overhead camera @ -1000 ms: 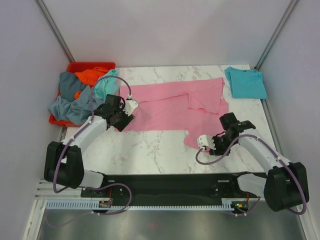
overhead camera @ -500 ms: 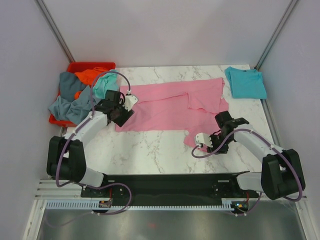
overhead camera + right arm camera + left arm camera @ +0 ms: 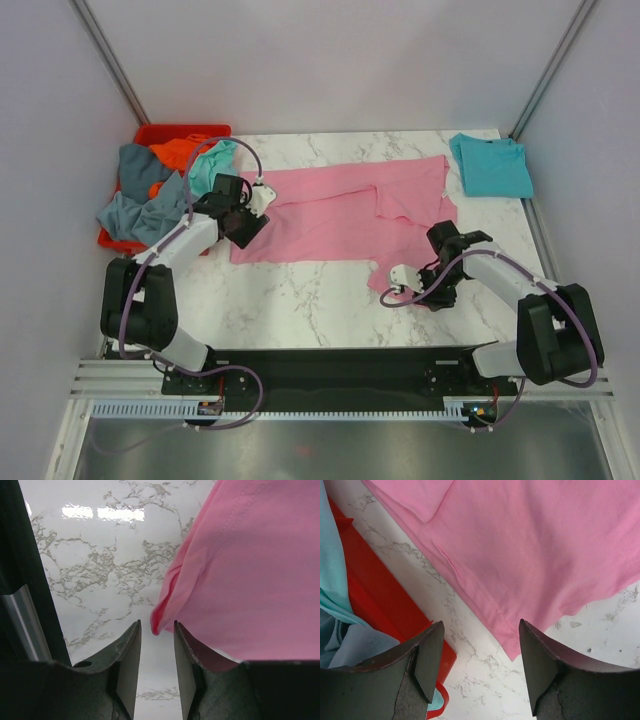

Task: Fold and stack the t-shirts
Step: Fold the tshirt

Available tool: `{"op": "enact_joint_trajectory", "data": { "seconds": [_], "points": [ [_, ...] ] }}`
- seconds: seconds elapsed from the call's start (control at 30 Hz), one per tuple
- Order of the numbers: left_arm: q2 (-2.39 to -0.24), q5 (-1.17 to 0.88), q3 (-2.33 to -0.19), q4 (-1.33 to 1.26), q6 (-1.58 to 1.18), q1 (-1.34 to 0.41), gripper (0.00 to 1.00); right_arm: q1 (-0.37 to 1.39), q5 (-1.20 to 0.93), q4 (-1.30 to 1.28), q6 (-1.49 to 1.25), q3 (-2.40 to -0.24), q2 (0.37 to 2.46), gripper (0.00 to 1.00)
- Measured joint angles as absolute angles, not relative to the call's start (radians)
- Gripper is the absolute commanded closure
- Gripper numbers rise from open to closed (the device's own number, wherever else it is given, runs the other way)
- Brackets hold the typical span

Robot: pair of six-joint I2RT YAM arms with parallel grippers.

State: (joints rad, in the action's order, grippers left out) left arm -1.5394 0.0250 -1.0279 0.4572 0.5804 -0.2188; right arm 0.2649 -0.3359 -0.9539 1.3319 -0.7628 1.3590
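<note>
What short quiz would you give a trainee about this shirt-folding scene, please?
1. True or false: the teal t-shirt lies at the table's far right corner, apart from the pink t-shirt.
2. The pink t-shirt is: A rolled up, B spread out on the table, C lifted off the table.
3. Fill in: the left gripper, above the pink t-shirt's near left corner, has its jaws ____.
Key: 1 true; 2 B; 3 open.

fixed overhead view, both wrist views close, looking down, sharing pink t-shirt (image 3: 320,215)
</note>
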Motion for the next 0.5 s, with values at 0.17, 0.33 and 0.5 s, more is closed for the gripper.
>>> {"op": "enact_joint_trajectory", "data": {
  "seconds": [0.17,0.33,0.5],
  "points": [
    [-1.547,0.025,-1.035,0.463,0.572,-0.213,0.31,0.266,-0.331,-0.962,1.331,-0.762,1.370,0.66],
    [-1.548,0.025,-1.035,0.467,0.549,-0.207,0.31,0.267,-0.315,-0.957,1.319,-0.762,1.379,0.87],
    [-1.550,0.019,-1.035,0.493,0.498,-0.196,0.31,0.267,-0.307,-0.941,1.300,-0.762,1.380,1.00]
  ]
}}
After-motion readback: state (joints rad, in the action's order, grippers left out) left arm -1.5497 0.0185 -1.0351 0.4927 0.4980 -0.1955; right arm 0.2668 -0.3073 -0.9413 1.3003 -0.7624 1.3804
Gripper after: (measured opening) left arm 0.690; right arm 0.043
